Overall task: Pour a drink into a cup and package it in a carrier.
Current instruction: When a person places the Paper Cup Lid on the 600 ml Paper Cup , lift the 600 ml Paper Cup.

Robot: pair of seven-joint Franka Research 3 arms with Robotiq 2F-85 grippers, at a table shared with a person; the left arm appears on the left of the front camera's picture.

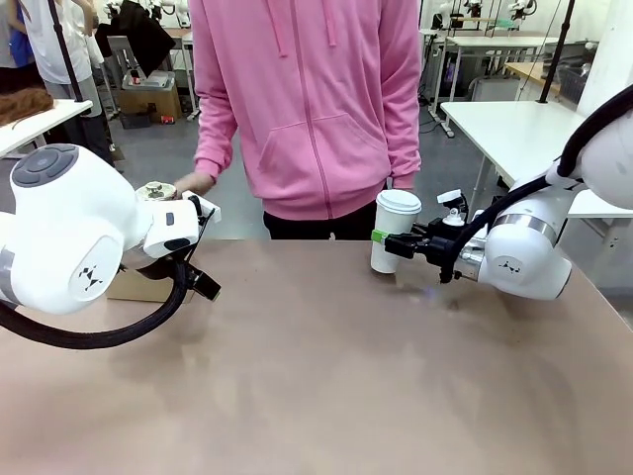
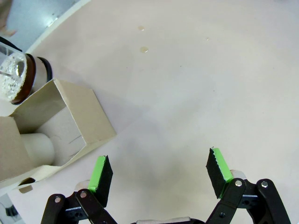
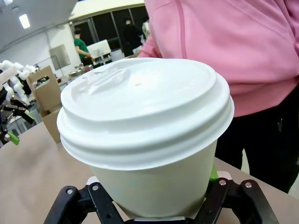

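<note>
White tapered paper cup [image 1: 397,237], white plastic lid [image 1: 399,201] on, at the far right-centre of the tan counter [image 1: 326,376]; its base looks to be on the surface. Right gripper [image 1: 394,244] is clamped on the cup wall below the lid. A person [image 1: 316,109] in a pink hooded top stands behind, one hand [image 1: 190,184] held out near the left arm. The low brown cardboard carrier [image 1: 134,287] is mostly hidden behind the left arm, well apart from the cup.

Left wrist view: left gripper [image 2: 159,173] has its jaws wide apart with nothing between them, over bare counter just beside the carrier [image 2: 79,116]. A clear glass jug with steel bands [image 2: 16,74] stands at the carrier's far wall. A pale round shape sits in one slot; I cannot tell what it is.

Right wrist view: the lid [image 3: 145,102] is seated all round and the jaws press on both sides of the cup [image 3: 159,182].

Judgement: pouring and lidding look done, and packaging is in hand. The next move calls for an upright lift, travel across to the robot's left, then lowering into a free slot, clear of the handle. The left arm crowds that approach.
</note>
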